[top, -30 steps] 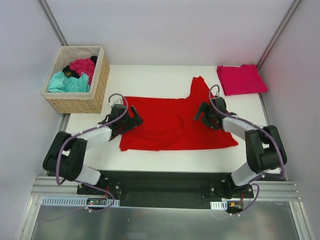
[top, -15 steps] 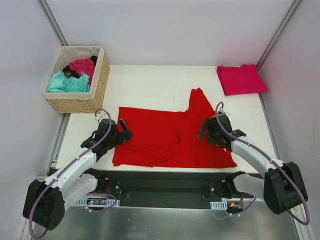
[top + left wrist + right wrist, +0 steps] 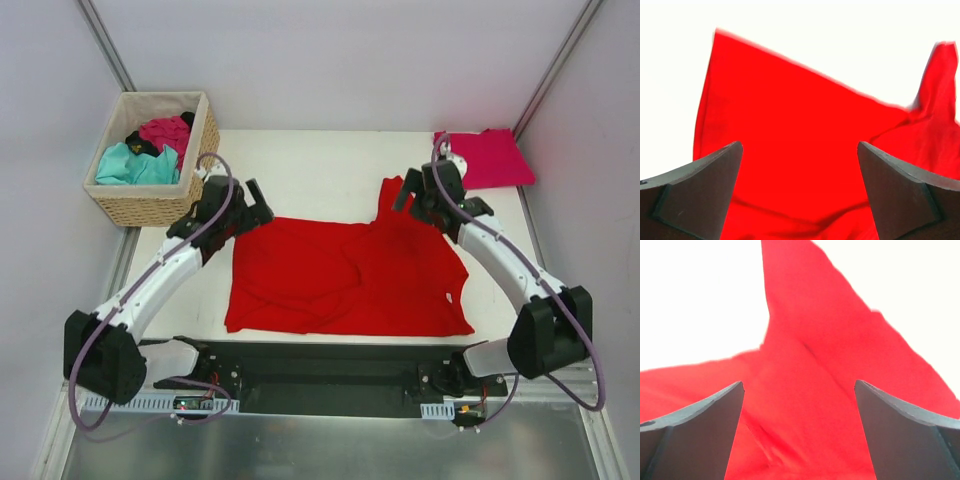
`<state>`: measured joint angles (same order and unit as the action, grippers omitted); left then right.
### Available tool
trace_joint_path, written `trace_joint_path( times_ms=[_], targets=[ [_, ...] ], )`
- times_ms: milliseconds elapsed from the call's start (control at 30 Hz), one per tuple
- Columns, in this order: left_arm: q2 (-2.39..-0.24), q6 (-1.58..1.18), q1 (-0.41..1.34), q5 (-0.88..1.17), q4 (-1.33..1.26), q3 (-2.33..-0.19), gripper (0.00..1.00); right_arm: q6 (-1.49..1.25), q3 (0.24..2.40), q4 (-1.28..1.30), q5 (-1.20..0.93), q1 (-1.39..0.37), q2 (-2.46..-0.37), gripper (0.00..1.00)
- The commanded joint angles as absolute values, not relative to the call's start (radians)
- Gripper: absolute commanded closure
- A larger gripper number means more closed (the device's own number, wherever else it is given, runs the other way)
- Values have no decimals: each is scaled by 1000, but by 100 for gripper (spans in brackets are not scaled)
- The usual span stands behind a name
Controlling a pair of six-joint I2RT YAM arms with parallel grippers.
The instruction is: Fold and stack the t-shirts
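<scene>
A bright red t-shirt lies spread and wrinkled on the white table, one sleeve pointing to the far side. My left gripper is open and empty over its far left corner; the left wrist view shows red cloth between the spread fingers. My right gripper is open and empty over the far right sleeve, with red cloth below it. A folded pinkish crimson t-shirt lies at the far right corner. Teal, magenta and black shirts sit in the basket.
A tan wicker basket stands at the far left corner, close to my left arm. Grey walls enclose the table on three sides. The table's near edge runs just below the red shirt's hem.
Both grippers rose from the red shirt and moved to its far edge. The shirt had been dragged toward the near edge and now lies still.
</scene>
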<state>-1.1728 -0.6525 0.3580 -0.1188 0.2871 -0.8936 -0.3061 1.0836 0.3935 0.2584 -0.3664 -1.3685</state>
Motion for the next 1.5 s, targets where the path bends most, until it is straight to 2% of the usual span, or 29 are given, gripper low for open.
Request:
trace_joint_path(
  times_ms=[0,233,467,600,800,1100,1233,1467],
  targets=[
    [-1343,-615,334,-187,298,-1046,1,-256,1255,376,220,-270,-1459,4],
    [-1606,-690,267,-97,296,-1170,2,-177,1560,391,123,-153,-1681,3],
    [-1646,-693,244,-78,293,-1195,4,-238,1808,426,-112,-77,-2014,3],
    [-1652,-684,242,-84,293,-1195,4,-258,1815,393,-152,-75,-2092,2],
    [-1704,-683,239,-133,290,-1209,4,-259,1799,359,-167,-75,-2123,2],
    [-1821,-735,184,-94,287,-1267,8,-236,1842,356,-169,-66,-2157,1],
    [-1841,-739,167,-89,282,-1272,8,-238,1841,350,-170,-54,-2186,9],
    [-1862,-750,150,-87,278,-1289,9,-273,1844,328,-187,-51,-2249,16]
  ],
)
